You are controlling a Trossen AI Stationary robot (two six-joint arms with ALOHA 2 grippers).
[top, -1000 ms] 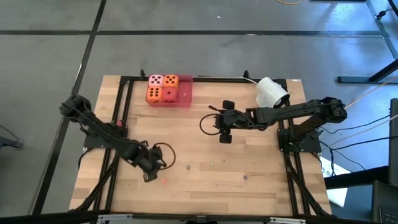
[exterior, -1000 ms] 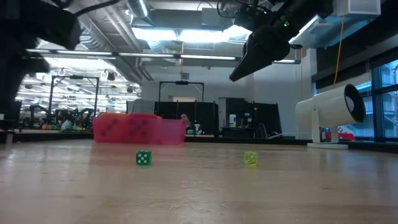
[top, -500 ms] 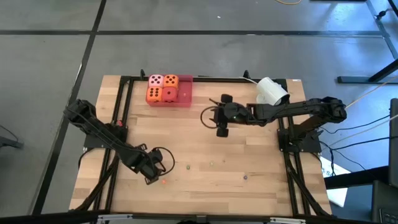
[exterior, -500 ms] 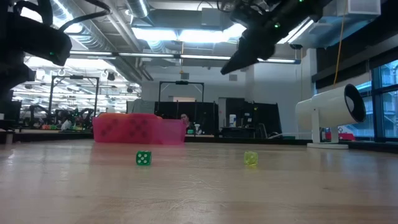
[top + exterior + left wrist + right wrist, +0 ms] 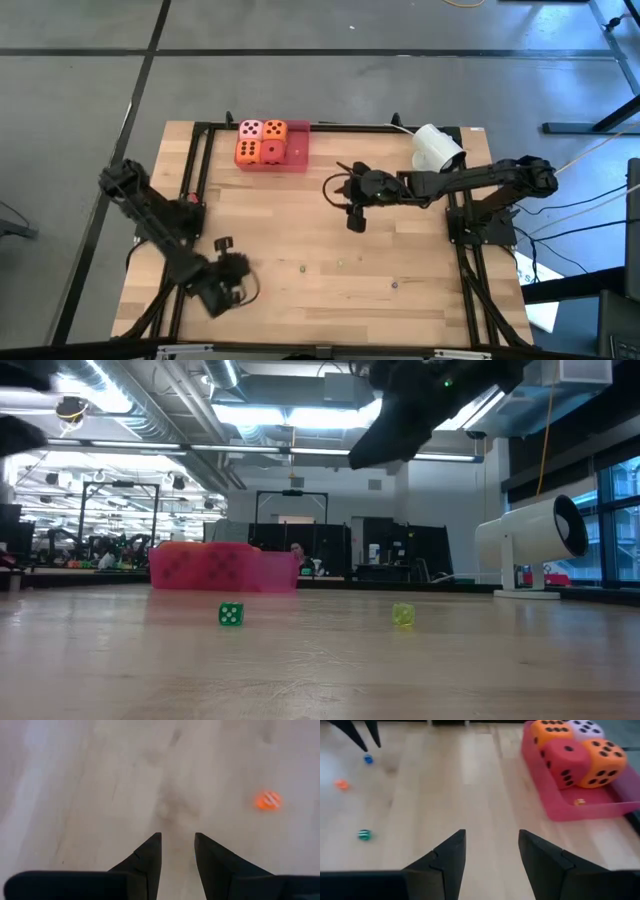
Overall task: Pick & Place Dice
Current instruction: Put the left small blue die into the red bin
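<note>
Four dice sit in the left part of the flat red tray (image 5: pixel 297 150) at the table's far side: pink (image 5: pixel 251 128), orange (image 5: pixel 275 129), orange (image 5: pixel 246 151) and red (image 5: pixel 270 152). They also show in the right wrist view (image 5: pixel 567 757). My right gripper (image 5: pixel 350 195) is open and empty, held above the table to the right of the tray. My left gripper (image 5: pixel 226 268) is open and empty above bare wood near the table's near left corner (image 5: pixel 177 845).
Tiny coloured dice lie on the wood: green (image 5: pixel 303 267), yellow (image 5: pixel 340 264), purple (image 5: pixel 394 284), and an orange one close to my left gripper (image 5: pixel 267 800). A white cylindrical device (image 5: pixel 437 148) stands at the far right. A black frame (image 5: pixel 200 130) borders the table.
My left gripper has turned almost in place. My right gripper has shifted a little toward the tray, still open.
</note>
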